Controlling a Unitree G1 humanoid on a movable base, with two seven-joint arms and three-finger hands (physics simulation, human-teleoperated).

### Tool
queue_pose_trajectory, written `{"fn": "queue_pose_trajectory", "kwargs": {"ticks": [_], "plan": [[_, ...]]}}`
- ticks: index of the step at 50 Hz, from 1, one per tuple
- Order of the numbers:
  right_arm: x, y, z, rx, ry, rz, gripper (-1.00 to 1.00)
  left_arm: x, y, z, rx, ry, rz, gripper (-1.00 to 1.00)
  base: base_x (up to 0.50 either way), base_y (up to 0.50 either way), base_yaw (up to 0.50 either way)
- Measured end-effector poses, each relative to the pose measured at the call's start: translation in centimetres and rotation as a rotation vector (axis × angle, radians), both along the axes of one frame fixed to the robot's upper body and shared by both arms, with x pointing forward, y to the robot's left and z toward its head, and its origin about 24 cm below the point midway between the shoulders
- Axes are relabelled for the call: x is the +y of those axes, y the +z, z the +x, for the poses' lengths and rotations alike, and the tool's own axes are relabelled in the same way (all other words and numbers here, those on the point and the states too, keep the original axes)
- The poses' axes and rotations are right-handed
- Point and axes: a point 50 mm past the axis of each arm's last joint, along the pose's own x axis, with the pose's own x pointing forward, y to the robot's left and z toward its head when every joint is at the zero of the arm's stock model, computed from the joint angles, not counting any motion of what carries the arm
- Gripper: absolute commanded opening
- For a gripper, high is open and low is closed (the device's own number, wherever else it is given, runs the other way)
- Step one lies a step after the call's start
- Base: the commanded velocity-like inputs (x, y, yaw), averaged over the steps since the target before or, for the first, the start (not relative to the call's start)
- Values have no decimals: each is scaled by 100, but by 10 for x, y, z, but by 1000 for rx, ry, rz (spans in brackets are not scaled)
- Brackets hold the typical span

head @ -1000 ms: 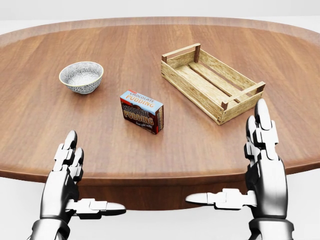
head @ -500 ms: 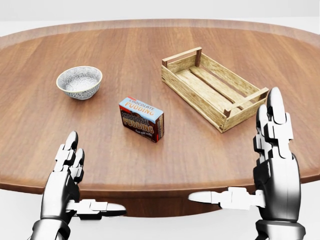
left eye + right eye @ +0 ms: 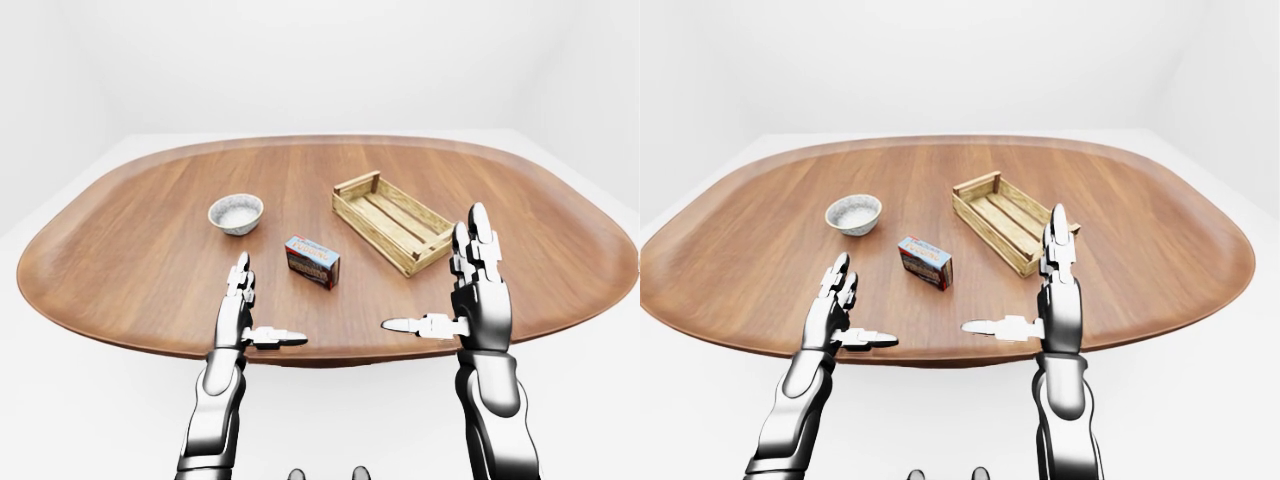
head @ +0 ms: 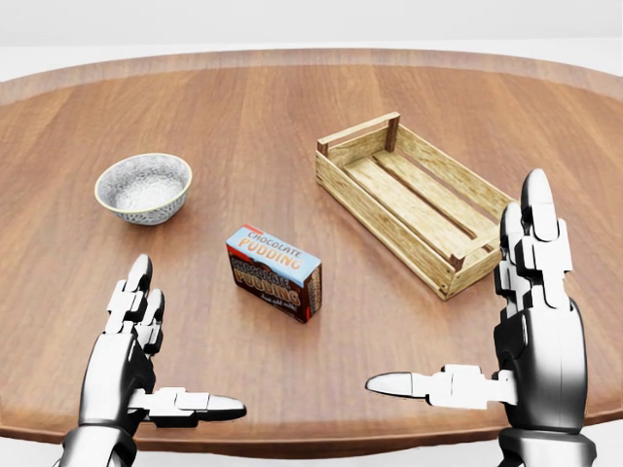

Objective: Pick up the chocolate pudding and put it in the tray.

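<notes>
pudding box (image 4: 274, 272) between bowl (image 4: 143, 188) and tray (image 4: 414, 199); left robot hand (image 4: 146, 360), right robot hand (image 4: 487, 321) open, empty

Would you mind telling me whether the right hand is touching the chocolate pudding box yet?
Apart. The head view shows bare table between the open right hand and the chocolate pudding box.

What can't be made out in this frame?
- Small print on the chocolate pudding: too small in every view.
- Inside of the bowl: contents unclear in the head view.
- Tray corner: right hand fingers cover it, head view.
- Left hand wrist: cut by the bottom edge.
</notes>
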Motion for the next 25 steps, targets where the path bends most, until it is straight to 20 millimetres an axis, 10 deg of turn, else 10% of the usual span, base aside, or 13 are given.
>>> {"fn": "queue_pose_trajectory", "kwargs": {"ticks": [25], "plan": [[0,0,-1,2,3,0,100,0,0,-1,-1,-5,-7,100,26,0,0]]}}
